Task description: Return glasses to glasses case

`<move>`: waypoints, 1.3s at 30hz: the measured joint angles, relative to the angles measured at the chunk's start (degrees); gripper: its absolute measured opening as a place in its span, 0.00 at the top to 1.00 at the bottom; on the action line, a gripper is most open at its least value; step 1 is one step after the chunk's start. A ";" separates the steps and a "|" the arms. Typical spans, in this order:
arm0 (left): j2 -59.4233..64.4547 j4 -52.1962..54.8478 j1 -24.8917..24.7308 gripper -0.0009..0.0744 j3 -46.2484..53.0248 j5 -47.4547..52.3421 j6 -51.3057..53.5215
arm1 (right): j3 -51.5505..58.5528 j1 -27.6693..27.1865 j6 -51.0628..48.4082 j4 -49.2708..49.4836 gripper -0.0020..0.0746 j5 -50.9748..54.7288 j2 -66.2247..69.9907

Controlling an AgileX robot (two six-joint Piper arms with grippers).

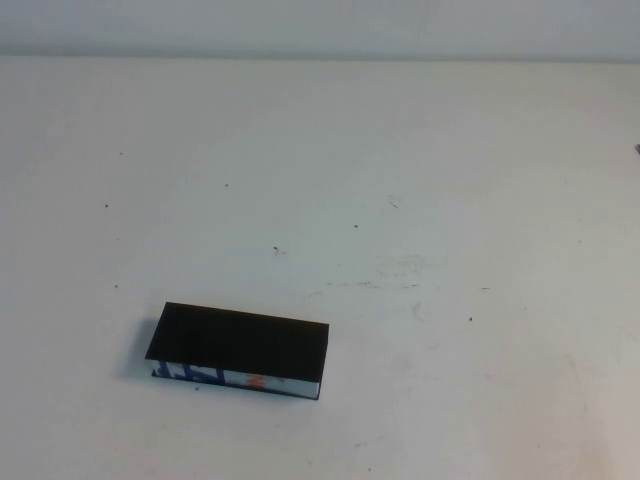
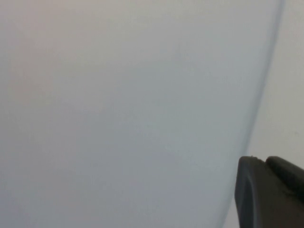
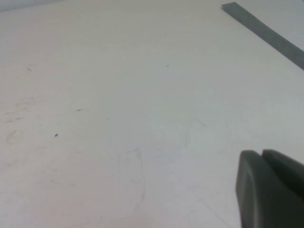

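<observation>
The glasses case lies on the white table at the front left, its flat black lid up, its light front edge with blue and orange print facing me. The glasses are not in view in any frame. Neither arm shows in the high view. In the left wrist view my left gripper has its two dark fingers pressed together over a blank pale surface. In the right wrist view my right gripper has its fingers together and empty above the bare, lightly scuffed tabletop.
A grey strip slants across the tabletop at the upper right in the right wrist view. A pale wall stands behind the table. A small dark thing pokes in at the high view's right edge.
</observation>
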 joint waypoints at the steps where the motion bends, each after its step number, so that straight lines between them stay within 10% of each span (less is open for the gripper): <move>1: 0.00 -2.31 0.00 0.99 0.00 -2.30 0.00 | 0.00 0.00 0.00 0.00 0.99 0.00 0.00; 16: 0.00 0.28 0.00 0.99 0.00 -4.02 -21.36 | 0.00 0.00 0.00 0.00 0.99 0.00 0.00; 25: 0.00 7.67 0.77 0.99 0.00 5.76 -75.01 | 0.00 0.00 0.00 0.00 0.99 0.00 0.00; 39: 0.00 12.79 12.83 0.99 0.00 23.54 -88.17 | 0.00 0.00 0.00 0.00 0.99 0.00 -0.08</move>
